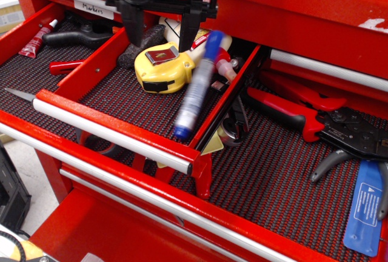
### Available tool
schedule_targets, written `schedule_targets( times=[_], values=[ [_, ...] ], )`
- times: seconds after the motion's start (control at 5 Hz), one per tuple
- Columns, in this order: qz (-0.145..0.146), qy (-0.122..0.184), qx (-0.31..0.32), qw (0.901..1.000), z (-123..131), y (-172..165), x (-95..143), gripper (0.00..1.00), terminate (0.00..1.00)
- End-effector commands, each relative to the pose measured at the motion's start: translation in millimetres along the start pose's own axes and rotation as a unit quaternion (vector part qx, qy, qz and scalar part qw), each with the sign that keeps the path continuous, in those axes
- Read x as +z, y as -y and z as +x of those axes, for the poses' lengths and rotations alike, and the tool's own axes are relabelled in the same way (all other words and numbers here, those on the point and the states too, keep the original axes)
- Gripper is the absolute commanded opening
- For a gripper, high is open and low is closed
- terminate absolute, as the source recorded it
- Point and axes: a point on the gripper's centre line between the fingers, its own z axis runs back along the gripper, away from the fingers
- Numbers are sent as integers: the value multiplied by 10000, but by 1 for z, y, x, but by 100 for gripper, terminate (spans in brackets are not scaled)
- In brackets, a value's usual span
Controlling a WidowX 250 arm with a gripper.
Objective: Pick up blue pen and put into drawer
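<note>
The blue pen (196, 87) has a blue cap, a white-grey barrel and a blue tip end. It shows motion-blurred and slanted over the right side of the drawer (112, 131), clear of my gripper's fingers. The drawer is narrow, red, pulled out, with a silver bar handle and a dark ribbed liner. My gripper (162, 30) hangs over the drawer's back end, above the tape measure. Its two black fingers (131, 24) are spread apart with nothing between them. The pen's cap end is just right of the right finger.
A yellow tape measure (162, 66) and a glue bottle (195, 39) lie at the back of the drawer. A small red-capped tube (36, 39) lies in the left drawer. Red-handled pliers (303, 115) and a blue tag (364, 208) lie in the wider drawer on the right.
</note>
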Motion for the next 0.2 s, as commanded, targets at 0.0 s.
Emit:
schedule_targets(
  times=[0.0],
  values=[
    [-110,241,106,9996,6,-1,16,100,100]
  ],
)
